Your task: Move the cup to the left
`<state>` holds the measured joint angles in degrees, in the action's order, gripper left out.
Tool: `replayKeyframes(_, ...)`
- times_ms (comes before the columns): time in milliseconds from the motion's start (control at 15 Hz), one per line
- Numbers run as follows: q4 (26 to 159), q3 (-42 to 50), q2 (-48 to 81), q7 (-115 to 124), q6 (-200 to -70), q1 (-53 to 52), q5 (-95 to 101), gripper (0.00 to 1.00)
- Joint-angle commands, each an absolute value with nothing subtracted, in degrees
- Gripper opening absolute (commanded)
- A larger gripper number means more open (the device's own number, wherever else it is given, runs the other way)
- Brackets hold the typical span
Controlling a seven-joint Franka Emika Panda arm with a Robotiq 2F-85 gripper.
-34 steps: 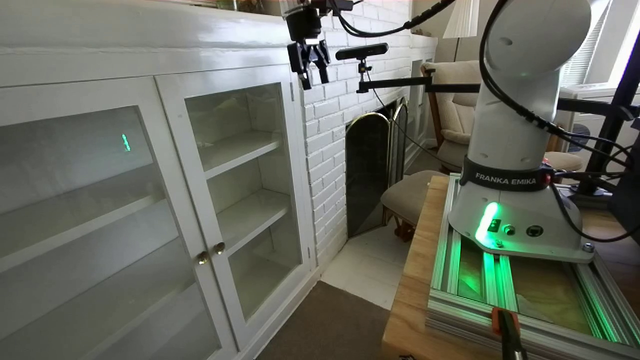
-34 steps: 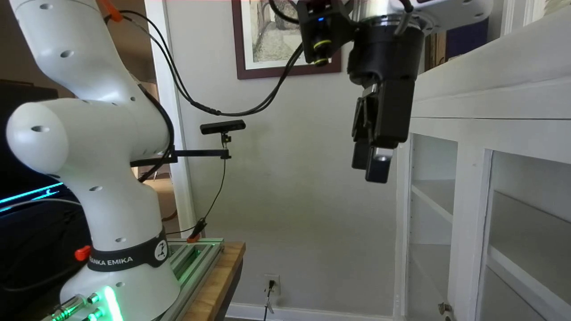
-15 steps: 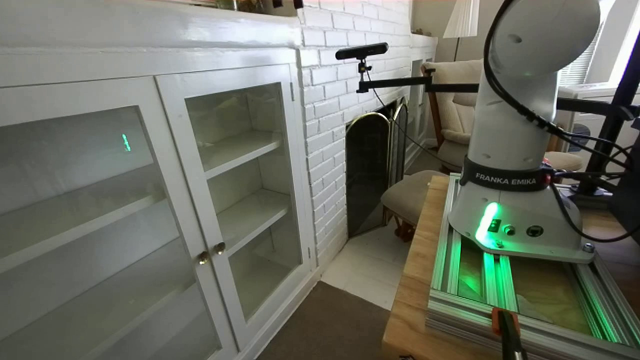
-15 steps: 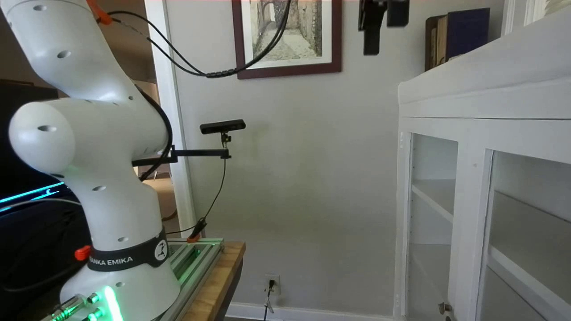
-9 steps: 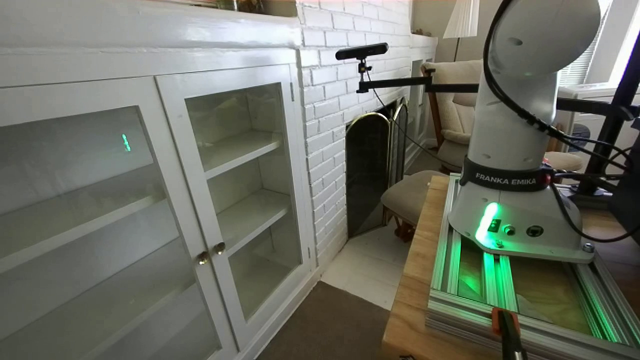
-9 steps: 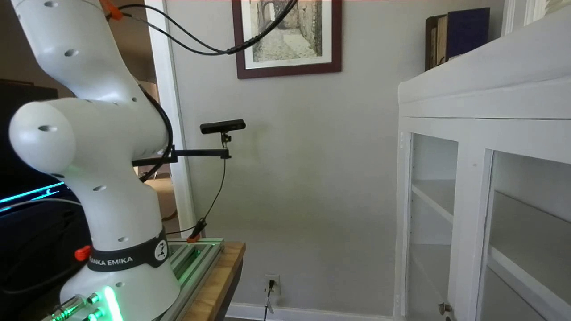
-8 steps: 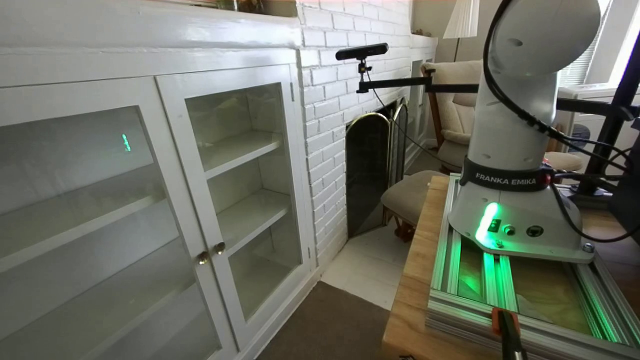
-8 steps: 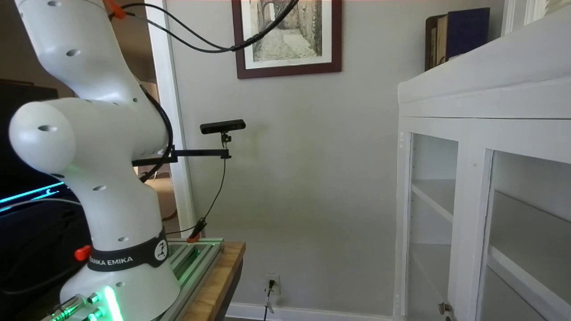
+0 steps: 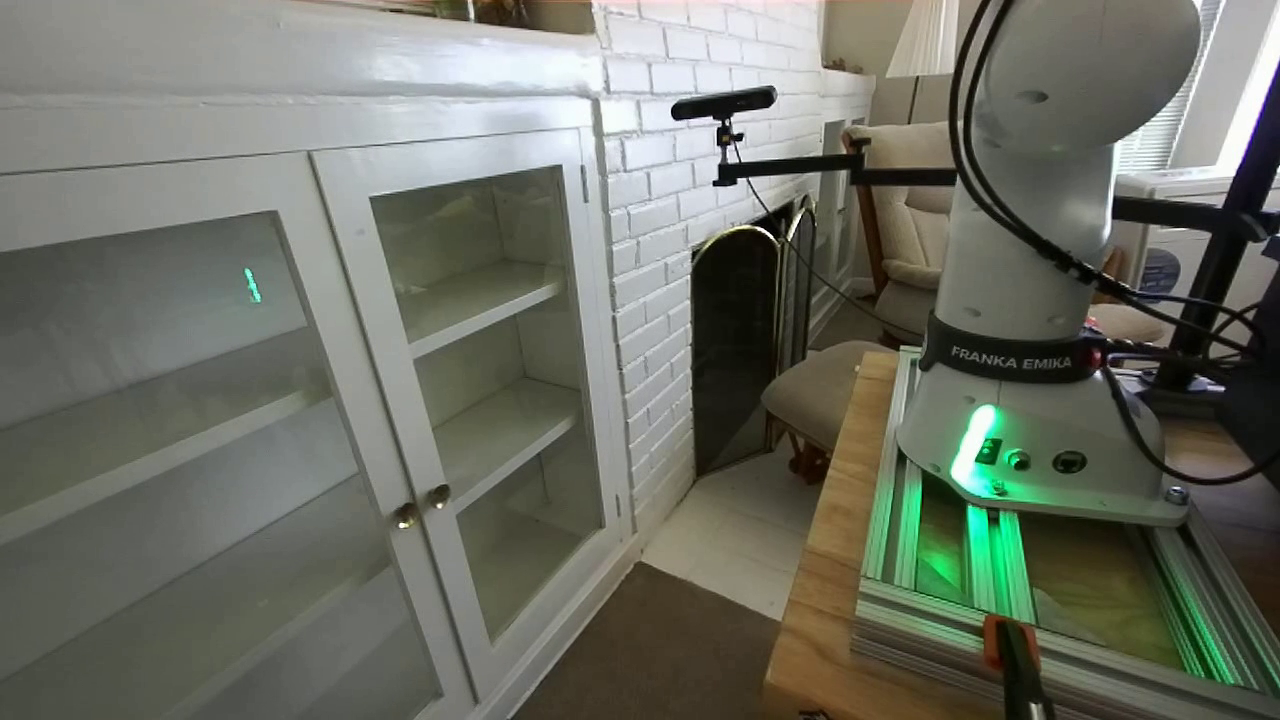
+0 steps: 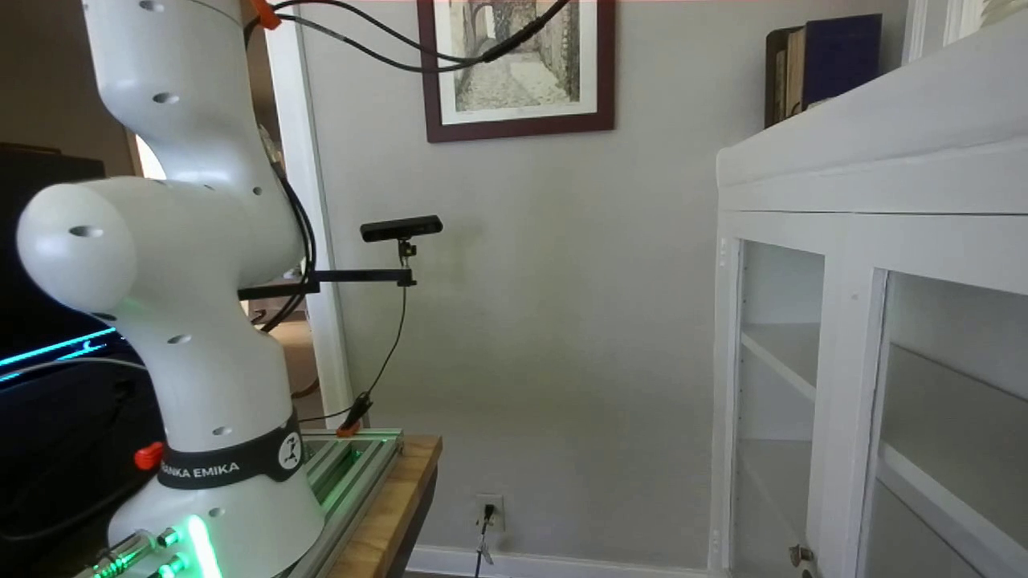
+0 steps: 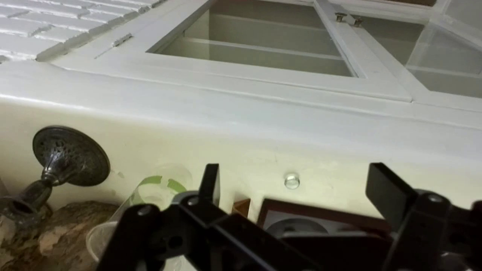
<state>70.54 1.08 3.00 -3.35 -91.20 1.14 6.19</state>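
A clear cup with green bands (image 11: 148, 191) stands on the pale shelf (image 11: 241, 150) in the wrist view, at lower left. Its rim shows at the lower left, and part of it is hidden behind my gripper's left finger. My gripper (image 11: 295, 178) comes in from the bottom of the wrist view with its jaws wide apart and nothing between the fingertips. The cup lies outside the jaws, beyond the left finger. The gripper and the cup are out of view in both exterior views.
A dark metal candlestick (image 11: 71, 160) and a rough brown rock (image 11: 71, 229) are left of the cup. A small clear glass piece (image 11: 292, 182), a brown object (image 11: 241, 206) and a dark-framed picture (image 11: 278, 207) lie beyond the fingers. Books (image 10: 842, 64) stand on the cabinet.
The gripper has risen out of both exterior views since 2.3 seconds ago. In the last half second the upper arm has shifted and the cables have swung a little.
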Motion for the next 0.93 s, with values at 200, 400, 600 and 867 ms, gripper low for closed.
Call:
replayKeyframes(200,48.6,2.7,14.6,-3.4,-89.2,3.4,2.9,1.00)
replayKeyframes(400,43.7,3.0,17.1,-3.6,-89.9,4.8,1.8,1.00)
replayKeyframes(600,40.0,3.2,18.9,-3.1,-90.4,6.0,1.5,1.00)
replayKeyframes(867,37.0,3.1,21.6,-2.5,-90.3,7.6,1.2,1.00)
